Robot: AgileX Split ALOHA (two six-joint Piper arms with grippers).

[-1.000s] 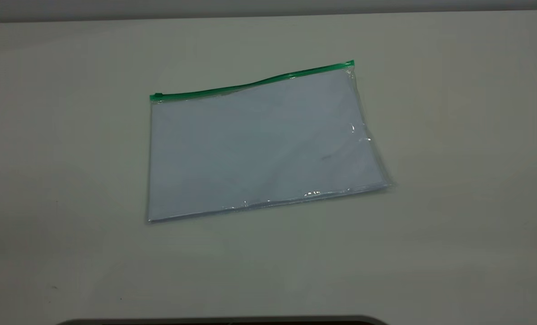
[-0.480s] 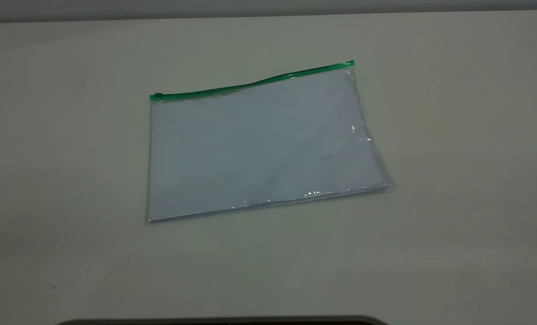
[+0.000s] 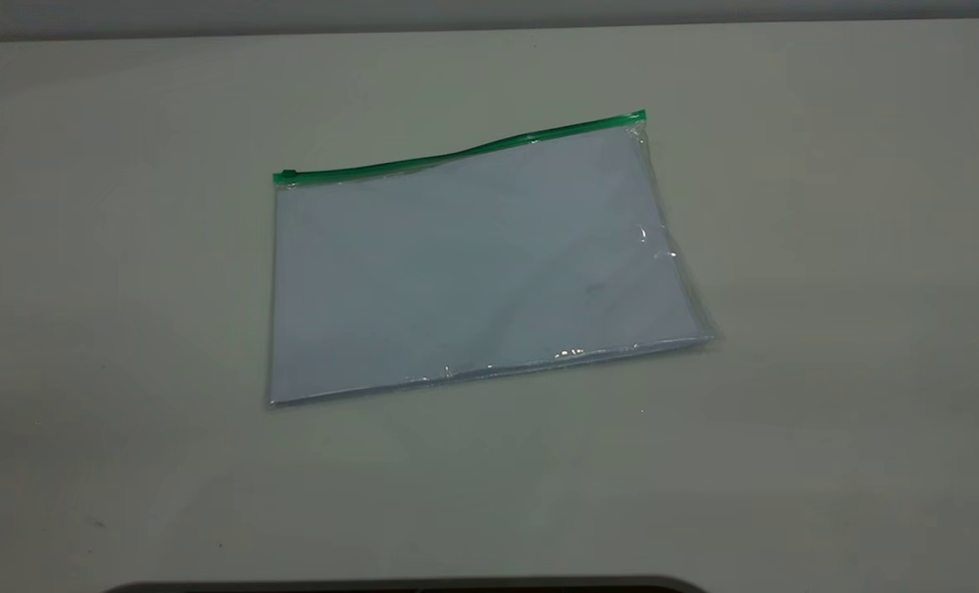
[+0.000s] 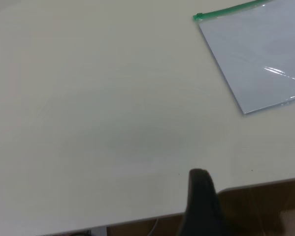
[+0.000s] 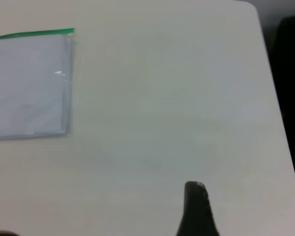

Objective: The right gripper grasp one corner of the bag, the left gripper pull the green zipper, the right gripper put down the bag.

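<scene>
The bag [image 3: 473, 263] lies flat on the pale table [image 3: 827, 247], clear plastic over bluish-white sheets. The green zipper [image 3: 456, 154] runs along its far long edge. The corner of the bag [image 3: 641, 123] with the crinkled glossy side margin is at the far right. Neither gripper shows in the exterior view. In the left wrist view the left gripper [image 4: 199, 179] is a black tip over the table's edge, far from the bag [image 4: 255, 54]. In the right wrist view the right gripper [image 5: 195, 191] is a black tip above bare table, far from the bag [image 5: 26, 83] and its crinkled corner [image 5: 70, 33].
A dark curved rim [image 3: 407, 586] lies at the near edge of the exterior view. Brown floor [image 4: 265, 206] shows past the table's edge by the left gripper. The table's rounded corner and a dark area [image 5: 287, 54] lie beyond the right gripper.
</scene>
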